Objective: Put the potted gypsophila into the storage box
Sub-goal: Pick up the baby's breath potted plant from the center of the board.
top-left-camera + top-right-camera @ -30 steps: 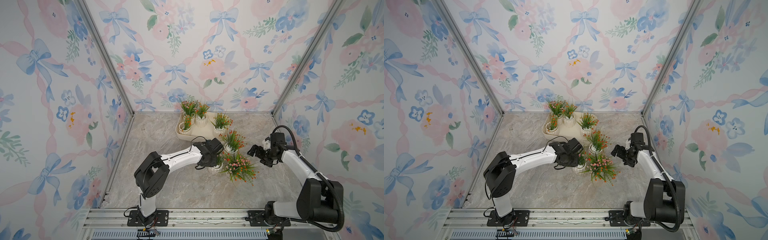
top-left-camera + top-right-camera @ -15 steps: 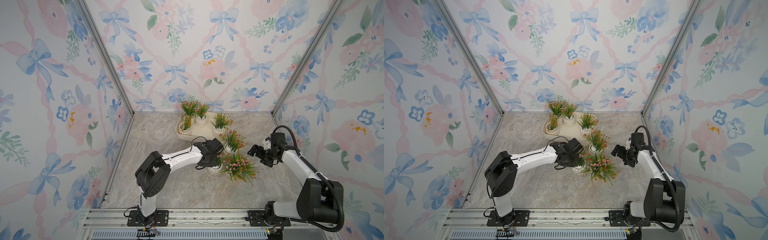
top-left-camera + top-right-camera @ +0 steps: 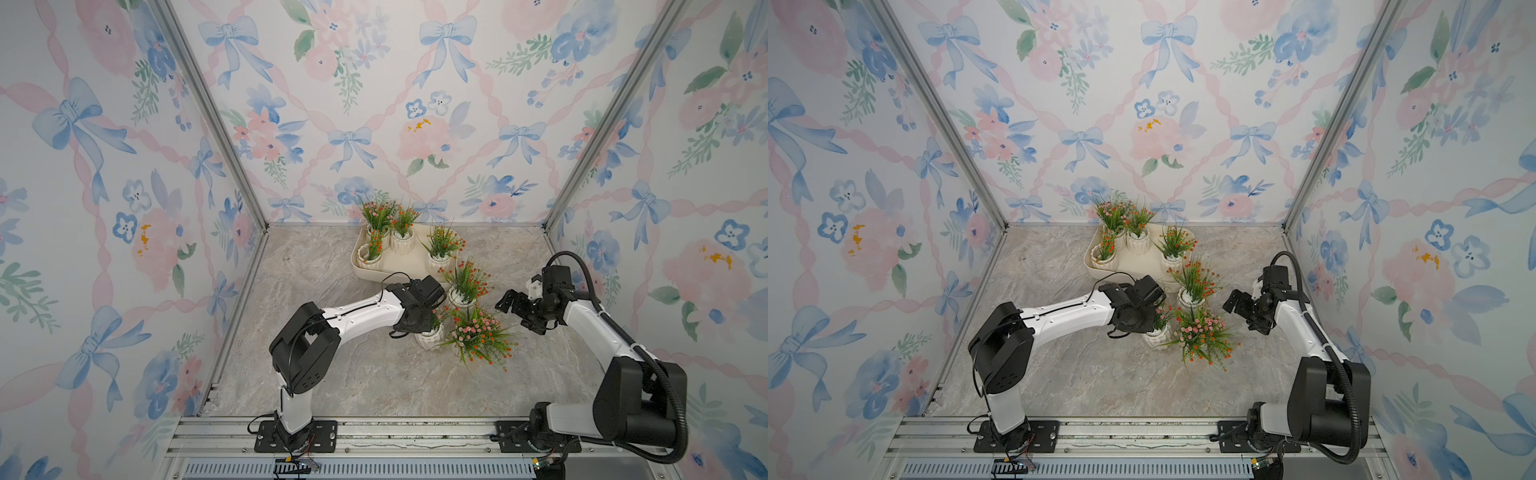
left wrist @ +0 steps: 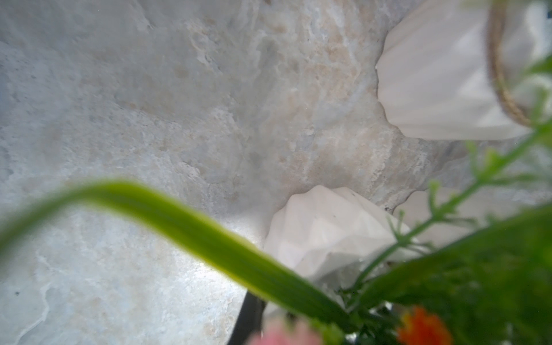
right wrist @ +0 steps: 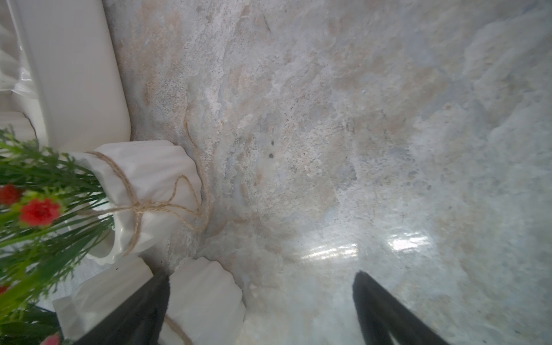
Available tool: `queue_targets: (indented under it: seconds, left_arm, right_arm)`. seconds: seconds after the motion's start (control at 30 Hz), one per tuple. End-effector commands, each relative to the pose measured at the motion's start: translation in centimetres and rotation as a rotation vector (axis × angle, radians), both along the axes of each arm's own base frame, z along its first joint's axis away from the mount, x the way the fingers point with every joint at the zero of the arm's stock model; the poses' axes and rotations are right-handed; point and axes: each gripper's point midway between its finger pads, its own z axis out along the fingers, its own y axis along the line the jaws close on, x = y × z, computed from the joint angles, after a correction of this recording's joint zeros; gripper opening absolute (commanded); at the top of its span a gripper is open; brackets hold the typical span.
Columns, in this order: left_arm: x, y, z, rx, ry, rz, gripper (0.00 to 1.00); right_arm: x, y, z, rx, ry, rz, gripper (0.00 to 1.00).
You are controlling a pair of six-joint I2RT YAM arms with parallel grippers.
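Just beyond the left claw (image 3: 428, 318) sits the storage box (image 3: 405, 264) — four potted gypsophila (image 3: 402, 243) stand inside it. That claw is clenched, down among the sprigs of a loose pot (image 3: 430, 337). Two more pots stand between it and the right claw (image 3: 521, 316), whose jaws are spread wide and empty. Only the wrist views show twine (image 5: 137, 206) tied round a pot — from above it is too fine to see.

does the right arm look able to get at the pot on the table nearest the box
Probably yes. The right gripper is open and sits beside that pot with only bare table between them. The pink-flowered plant crowds in close, so its sprigs may brush the fingers.
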Motion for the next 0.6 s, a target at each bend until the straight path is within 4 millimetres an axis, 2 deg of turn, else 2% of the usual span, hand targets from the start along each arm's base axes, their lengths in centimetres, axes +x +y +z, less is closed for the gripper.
queue_targets:
  seconds: [0.0, 0.57]
  left_arm:
    - [-1.6, 1.2, -2.4, 0.061, 0.078, -0.018, 0.00]
    - [-0.2, 2.0, 0.3, 0.033, 0.016, 0.004, 0.00]
  right_arm:
    - [-0.5, -0.2, -0.6, 0.001, 0.017, 0.005, 0.97]
    - [-0.7, -0.6, -0.3, -0.005, 0.013, -0.003, 0.97]
